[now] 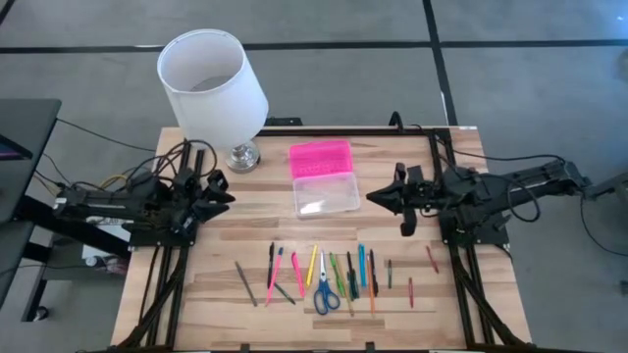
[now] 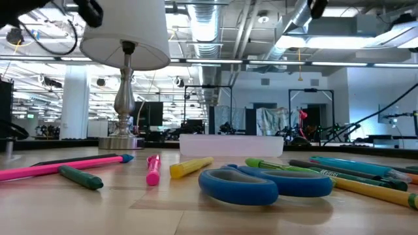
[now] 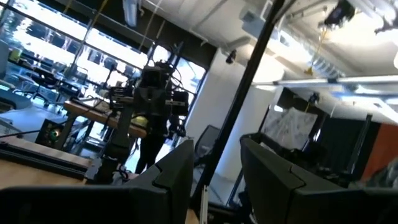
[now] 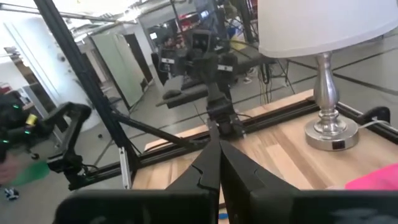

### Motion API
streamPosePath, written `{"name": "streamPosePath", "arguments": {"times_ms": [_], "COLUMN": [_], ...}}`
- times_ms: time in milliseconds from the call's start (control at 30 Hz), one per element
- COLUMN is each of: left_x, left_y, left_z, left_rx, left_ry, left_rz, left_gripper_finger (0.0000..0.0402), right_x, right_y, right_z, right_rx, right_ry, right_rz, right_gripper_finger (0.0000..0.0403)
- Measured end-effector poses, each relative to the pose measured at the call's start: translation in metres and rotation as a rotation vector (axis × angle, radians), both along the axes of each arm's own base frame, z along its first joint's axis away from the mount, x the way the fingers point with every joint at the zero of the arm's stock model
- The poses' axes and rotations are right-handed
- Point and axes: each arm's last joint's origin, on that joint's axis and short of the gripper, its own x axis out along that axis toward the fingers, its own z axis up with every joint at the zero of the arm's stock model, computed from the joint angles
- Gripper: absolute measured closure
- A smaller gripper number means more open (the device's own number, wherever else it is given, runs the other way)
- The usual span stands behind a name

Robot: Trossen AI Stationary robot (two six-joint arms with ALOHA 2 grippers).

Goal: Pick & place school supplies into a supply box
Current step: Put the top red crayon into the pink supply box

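Pens, pencils and scissors [image 1: 326,292] lay in a row on the near counter [image 1: 196,284], the supply box [image 1: 325,195] open just beyond; light, stiff, prone to roll, best pinched mid-shaft. Left hand [image 1: 222,188] spread and empty at left; right hand [image 1: 378,197] pressed together, empty, right of the box.

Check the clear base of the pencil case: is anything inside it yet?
The clear base looks empty from above: only wood grain and a pale glare show through. Its pink lid lies open behind it. In the low view, the frosted wall hides the inside.

Lamp [image 1: 213,83] crowds box [image 1: 325,180] left-rear; front & right side clear.
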Motion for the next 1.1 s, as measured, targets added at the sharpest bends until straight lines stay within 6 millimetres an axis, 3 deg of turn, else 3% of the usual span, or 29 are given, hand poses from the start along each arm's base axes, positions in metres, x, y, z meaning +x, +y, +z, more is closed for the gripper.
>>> {"name": "streamPosePath", "arguments": {"times_ms": [167, 333, 700, 1100], "left_x": [0.017, 0.037, 0.056, 0.055], "left_y": [-0.002, -0.005, -0.006, -0.003], "left_z": [0.022, 0.033, 0.031, 0.027], "left_rx": [0.063, 0.086, 0.096, 0.088], "left_ry": [0.03, 0.177, 0.528, 0.592], "left_rz": [-0.047, -0.107, -0.144, -0.063], "left_gripper_finger": [0.0274, 0.0274, 0.0274, 0.0274], "right_x": [0.007, 0.007, 0.004, -0.007], "right_y": [0.002, 0.003, 0.02, 0.023], "right_z": [0.002, 0.001, -0.012, -0.051], "right_rx": [0.042, 0.126, 0.244, 0.563], "right_ry": [0.013, 0.116, 0.575, 1.225], "right_rz": [0.02, 0.013, -0.151, -0.542], "right_gripper_finger": [0.0403, 0.0403, 0.0403, 0.0403]}}
